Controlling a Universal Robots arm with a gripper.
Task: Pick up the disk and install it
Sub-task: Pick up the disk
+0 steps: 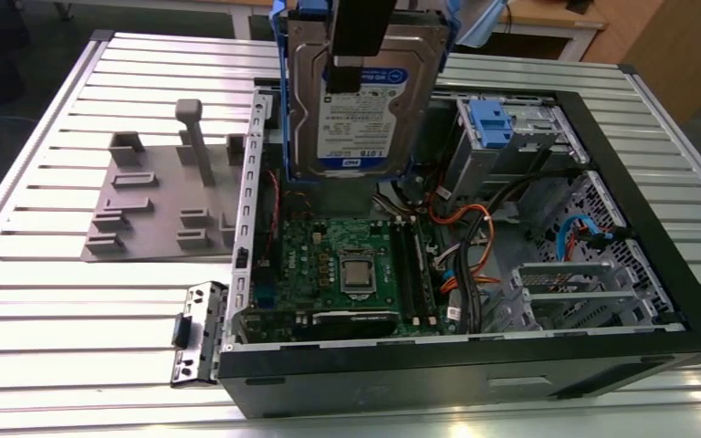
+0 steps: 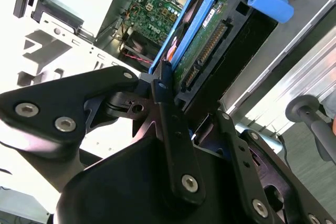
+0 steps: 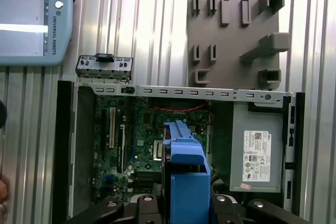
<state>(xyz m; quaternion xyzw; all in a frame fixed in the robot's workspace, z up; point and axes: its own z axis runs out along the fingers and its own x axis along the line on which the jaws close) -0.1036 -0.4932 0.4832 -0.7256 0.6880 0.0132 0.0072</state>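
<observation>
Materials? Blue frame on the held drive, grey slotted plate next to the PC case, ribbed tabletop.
Blue frame edging the held silver-grey hard disk: looks like moulded plastic, matte with soft sheen, rounded edges. Grey slotted plate: likely matte plastic, possibly printed; uniform dull grey, no glints. Ribbed tabletop: probably aluminium profile, silvery with bright reflections.

Slatted metal table (image 1: 34,301); wooden furniture (image 1: 679,46), perhaps a cabinet, behind.
</observation>
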